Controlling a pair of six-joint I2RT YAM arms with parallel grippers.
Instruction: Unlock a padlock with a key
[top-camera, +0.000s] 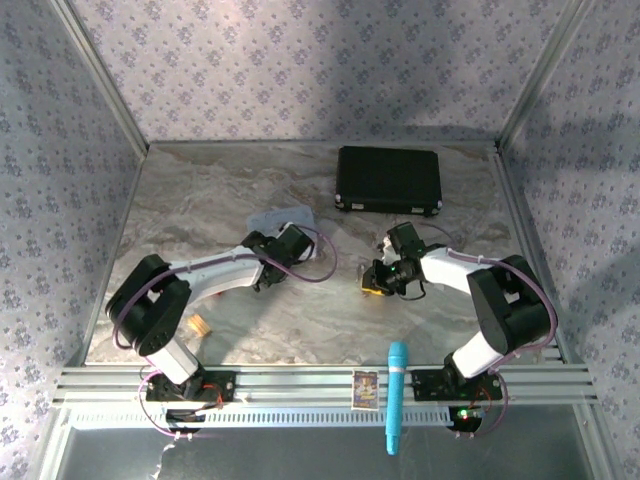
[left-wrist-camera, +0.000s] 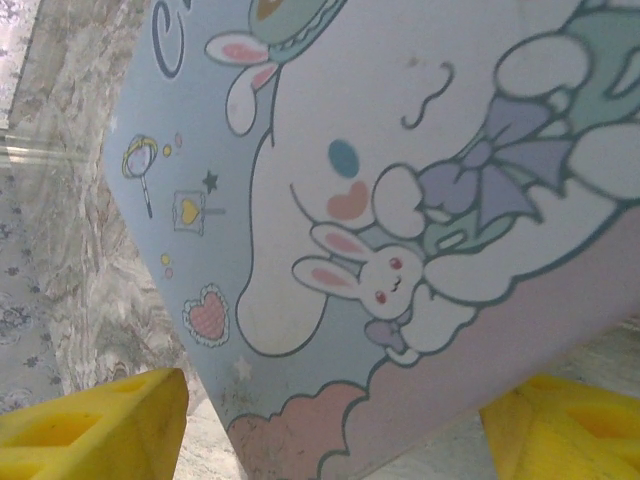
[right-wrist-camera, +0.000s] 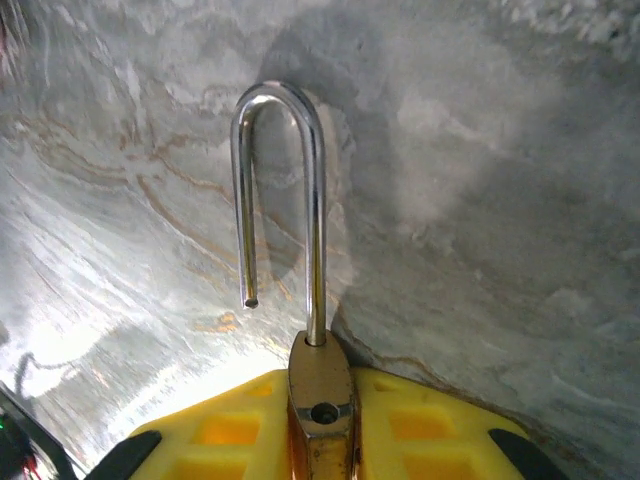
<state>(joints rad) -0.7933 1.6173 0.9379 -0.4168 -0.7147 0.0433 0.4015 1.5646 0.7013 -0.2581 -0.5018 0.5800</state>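
Right tool (top-camera: 384, 276), near the centre of the bench (top-camera: 200, 200), is clamped on the padlock (right-wrist-camera: 320, 385), whose shackle points to 12 o'clock with its free end out. Risk: with this narrow grip the lock may twist or slip. Left tool (left-wrist-camera: 330, 430) stands apart at the tin (left-wrist-camera: 400, 150), contents unseen. Black case (top-camera: 388, 180), 1 o'clock, is closed.

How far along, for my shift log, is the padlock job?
Looks done: on the padlock the shackle stands raised, its short leg free of the body. In hand: the right gripper is clamped on the body; the left gripper is open over the pastel tin. Left: probably only setting the lock down.
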